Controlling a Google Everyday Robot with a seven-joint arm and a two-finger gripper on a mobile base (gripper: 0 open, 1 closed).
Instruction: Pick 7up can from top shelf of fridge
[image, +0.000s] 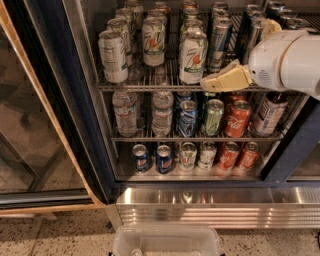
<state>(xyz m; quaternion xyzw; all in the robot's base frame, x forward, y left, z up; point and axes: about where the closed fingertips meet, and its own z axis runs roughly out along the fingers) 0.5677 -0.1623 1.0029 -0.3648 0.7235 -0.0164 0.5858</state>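
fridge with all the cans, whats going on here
A robot's white arm has its beige gripper at the front rail of the chrome wire top shelf of the dark-framed glass-door fridge, right beside the front white-silver 7up can with the green logo. The can stands upright on the shelf, not yet picked up.

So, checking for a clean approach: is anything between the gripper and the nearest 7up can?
Nothing. In the camera view the gripper sits just right of the 7up can, low by the top shelf rail, with only a narrow bare gap between.
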